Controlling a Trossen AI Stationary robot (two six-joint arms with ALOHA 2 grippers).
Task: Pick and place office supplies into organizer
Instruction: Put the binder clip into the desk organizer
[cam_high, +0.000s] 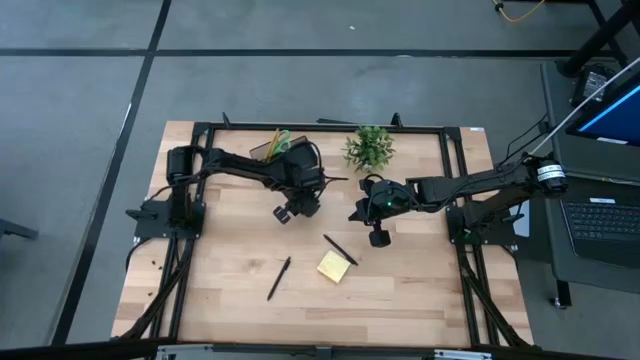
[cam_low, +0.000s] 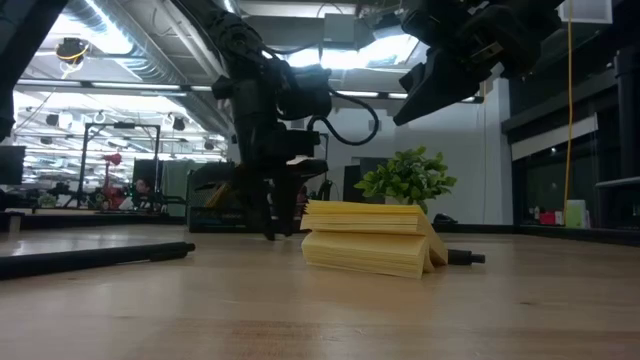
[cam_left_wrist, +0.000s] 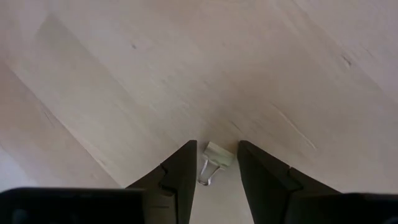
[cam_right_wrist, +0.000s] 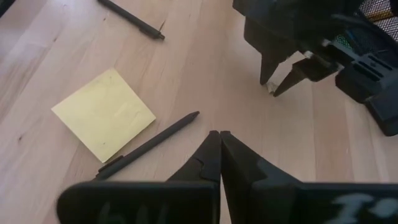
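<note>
A small white clip (cam_left_wrist: 213, 160) lies on the desk (cam_high: 400, 300) right between the left gripper's (cam_left_wrist: 216, 163) jaws, which stand a little apart around it without squeezing. That gripper is left of the middle in the high view. The right gripper (cam_right_wrist: 219, 134), jaws pressed together and empty, hangs near the middle, above the yellow sticky pad (cam_high: 334, 265) and two black pens (cam_high: 279, 278).

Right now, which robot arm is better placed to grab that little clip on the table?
The left. The left gripper hangs open over the small clip, one finger either side. The right gripper is shut, nearer the pens.
</note>
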